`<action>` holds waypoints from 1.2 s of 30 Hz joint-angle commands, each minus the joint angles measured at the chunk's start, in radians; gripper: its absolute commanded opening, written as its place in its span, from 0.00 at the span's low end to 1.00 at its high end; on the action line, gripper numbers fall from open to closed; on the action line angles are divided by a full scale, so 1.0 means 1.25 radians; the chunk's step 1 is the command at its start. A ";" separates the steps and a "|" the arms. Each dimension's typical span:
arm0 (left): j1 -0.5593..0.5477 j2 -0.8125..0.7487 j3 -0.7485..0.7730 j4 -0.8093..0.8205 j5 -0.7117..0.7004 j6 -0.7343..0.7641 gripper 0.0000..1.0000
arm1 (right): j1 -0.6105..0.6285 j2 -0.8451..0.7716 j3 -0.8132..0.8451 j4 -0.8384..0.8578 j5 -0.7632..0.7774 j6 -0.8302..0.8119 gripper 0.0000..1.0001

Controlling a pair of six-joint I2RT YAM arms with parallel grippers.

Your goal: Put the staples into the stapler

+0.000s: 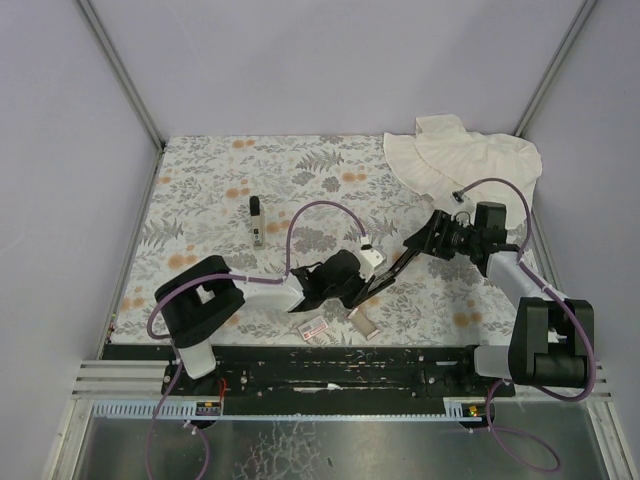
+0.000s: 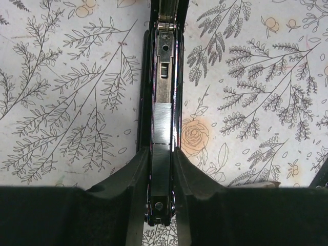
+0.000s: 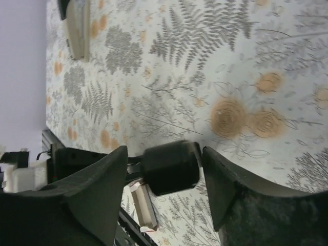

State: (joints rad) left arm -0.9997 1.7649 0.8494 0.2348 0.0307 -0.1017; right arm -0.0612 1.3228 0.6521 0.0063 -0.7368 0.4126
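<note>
**Left claw grips the stapler, staples already inside**

Its jaws are narrow and press both sides of the open rail. The staples lie in this rail just ahead of the fingertips, their long axis pointing straight away from the claw. Right claw stands wide around the black cover end, so it seems the nearer one for closing the cover.

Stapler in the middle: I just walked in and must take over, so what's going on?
The left fingers clamp the open stapler by its magazine, where a strip of staples already lies. The right fingers stand open around the tip of its flipped-back black cover, not touching it. The staple box's sleeve and tray lie close by.
</note>
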 commanded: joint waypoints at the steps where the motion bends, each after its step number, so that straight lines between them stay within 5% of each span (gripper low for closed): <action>1: 0.003 0.025 0.031 -0.014 0.004 0.017 0.18 | 0.026 -0.022 0.049 0.032 -0.101 0.010 0.70; 13: 0.003 0.026 0.038 -0.005 -0.015 0.011 0.22 | 0.054 -0.012 0.062 0.050 -0.195 0.043 0.78; 26: 0.003 -0.002 0.021 0.007 -0.027 0.006 0.37 | 0.055 0.003 0.062 0.095 -0.249 0.099 0.72; 36: 0.003 -0.080 -0.023 0.006 -0.031 0.001 0.67 | 0.056 -0.025 0.064 0.061 -0.155 0.083 0.77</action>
State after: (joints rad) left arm -0.9997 1.7309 0.8364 0.2264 0.0143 -0.1005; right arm 0.0002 1.3251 0.7002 0.0727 -0.9756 0.5152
